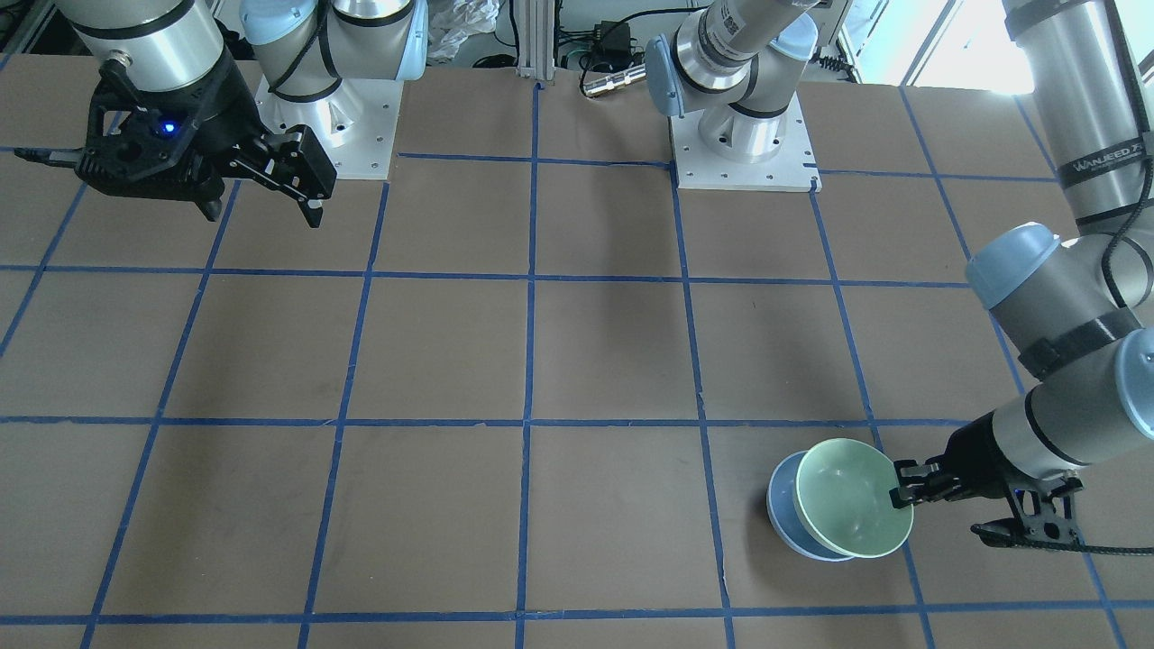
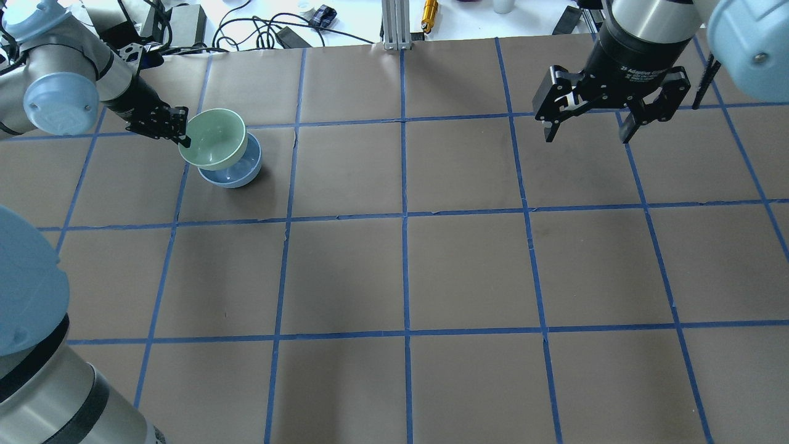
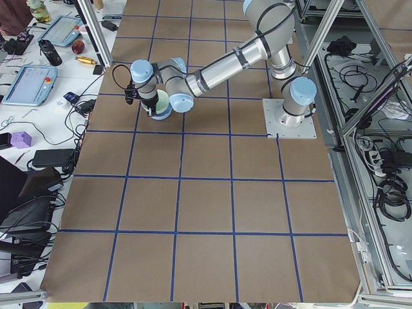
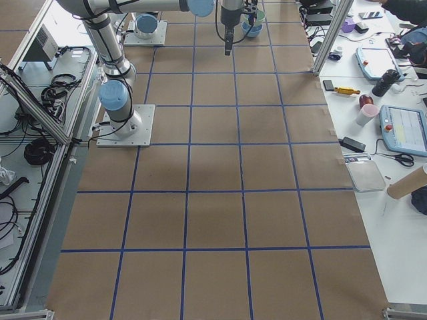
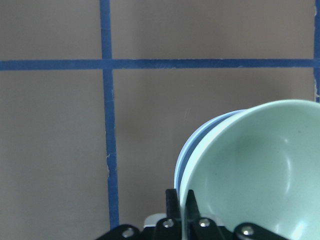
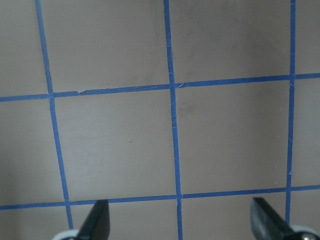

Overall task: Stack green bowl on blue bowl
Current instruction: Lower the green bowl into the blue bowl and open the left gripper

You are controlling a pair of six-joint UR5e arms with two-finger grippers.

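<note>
The pale green bowl (image 2: 214, 139) is tilted and sits partly over the pale blue bowl (image 2: 237, 174), which stands on the table at the far left. My left gripper (image 2: 183, 136) is shut on the green bowl's rim. In the front-facing view the green bowl (image 1: 852, 498) covers most of the blue bowl (image 1: 786, 501), with the left gripper (image 1: 900, 489) at its rim. The left wrist view shows the green bowl (image 5: 260, 170) pinched between the fingers, with the blue bowl's rim (image 5: 200, 145) behind it. My right gripper (image 2: 585, 127) is open and empty, high above the far right of the table.
The brown table (image 2: 407, 271) carries a blue tape grid. Cables and small items lie beyond its far edge (image 2: 277, 31). The arm bases (image 1: 739, 135) stand at the robot's side. The right wrist view shows only bare table (image 6: 172, 125).
</note>
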